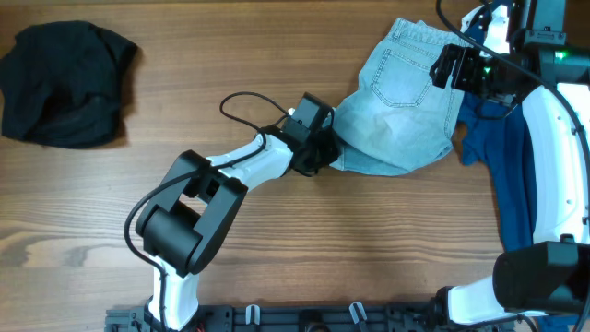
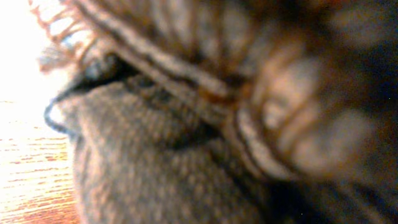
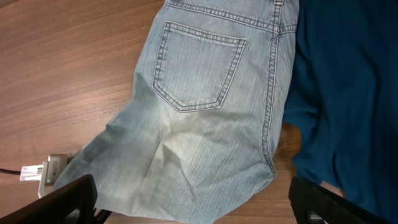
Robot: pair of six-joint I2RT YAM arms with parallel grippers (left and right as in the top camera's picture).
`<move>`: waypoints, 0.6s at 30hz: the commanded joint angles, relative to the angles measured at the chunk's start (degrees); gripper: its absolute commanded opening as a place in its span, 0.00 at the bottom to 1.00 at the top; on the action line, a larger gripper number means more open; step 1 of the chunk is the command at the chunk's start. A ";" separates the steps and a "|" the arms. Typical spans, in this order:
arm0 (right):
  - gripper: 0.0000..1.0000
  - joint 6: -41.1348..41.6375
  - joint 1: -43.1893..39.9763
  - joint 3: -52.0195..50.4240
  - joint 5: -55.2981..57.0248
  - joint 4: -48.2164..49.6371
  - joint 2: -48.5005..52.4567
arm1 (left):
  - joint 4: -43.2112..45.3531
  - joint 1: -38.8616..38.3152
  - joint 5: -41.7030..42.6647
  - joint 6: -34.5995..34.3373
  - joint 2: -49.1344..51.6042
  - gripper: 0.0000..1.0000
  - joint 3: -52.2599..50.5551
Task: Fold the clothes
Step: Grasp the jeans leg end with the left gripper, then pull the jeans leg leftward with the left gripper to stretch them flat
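Note:
The pale-blue denim shorts [image 1: 406, 101] lie back-pocket up at the table's right rear, with one leg drawn out toward the left. My left gripper [image 1: 324, 149] sits at that leg's hem, and the cloth tapers into it. Blurred denim [image 2: 186, 155] pressed close fills the left wrist view and hides the fingers. My right gripper [image 1: 449, 66] hovers over the waistband end. Its fingers are spread wide and empty above the shorts [image 3: 205, 124] in the right wrist view [image 3: 193, 199]. The dark-blue garment [image 1: 516, 157] lies under the shorts' right edge and also shows in the right wrist view [image 3: 348, 81].
A black garment [image 1: 64, 83] lies crumpled at the far left rear. A black cable [image 1: 244, 100] loops off the left wrist. The right arm's white links [image 1: 562, 157] run along the right edge. Bare wood shows across the table's middle and front.

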 commanded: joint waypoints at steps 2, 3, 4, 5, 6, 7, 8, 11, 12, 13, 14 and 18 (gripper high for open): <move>1.00 -1.03 0.13 1.20 -1.53 -0.35 -1.40 | -0.48 0.44 -1.03 -0.94 1.64 0.04 -0.26; 1.00 -1.05 0.13 1.20 -1.53 -0.42 -1.40 | -0.48 0.44 -1.14 -1.09 1.64 0.04 -0.26; 1.00 -1.05 0.13 1.20 -1.53 -0.50 -1.40 | -0.50 0.48 -1.16 -1.11 1.64 0.04 -0.26; 1.00 -1.03 0.13 1.20 -1.53 -0.59 -1.40 | -0.55 0.48 -1.16 -1.11 1.64 0.04 -0.26; 1.00 -1.03 0.13 1.20 -1.53 -0.63 -1.40 | -0.72 0.48 -1.57 -1.11 1.64 0.04 -0.26; 1.00 -1.01 0.13 1.20 -1.53 -0.70 -1.40 | -1.16 0.48 -2.32 -1.14 1.53 0.04 -0.26; 1.00 -1.03 0.13 1.20 -1.53 -0.74 -1.40 | -1.92 0.57 -3.45 -1.09 1.25 0.04 -0.26; 1.00 -1.03 0.13 1.20 -1.53 -0.57 -1.40 | -7.32 1.68 -6.84 -0.39 -1.66 0.04 -0.26; 1.00 -1.03 0.13 1.20 -1.53 -0.55 -1.40 | -8.96 1.92 -7.72 -0.39 -2.93 0.04 -0.26; 1.00 -1.03 0.13 1.20 -1.53 -0.52 -1.40 | -9.97 2.05 -8.31 -0.37 -3.76 0.04 -0.26; 1.00 -1.03 0.13 1.20 -1.53 -0.50 -1.40 | -11.13 2.10 -9.25 0.04 -4.98 0.04 -0.26; 1.00 -1.03 0.13 1.20 -1.53 -0.26 -1.40 | -15.82 1.90 -15.30 0.66 -11.56 0.04 -0.26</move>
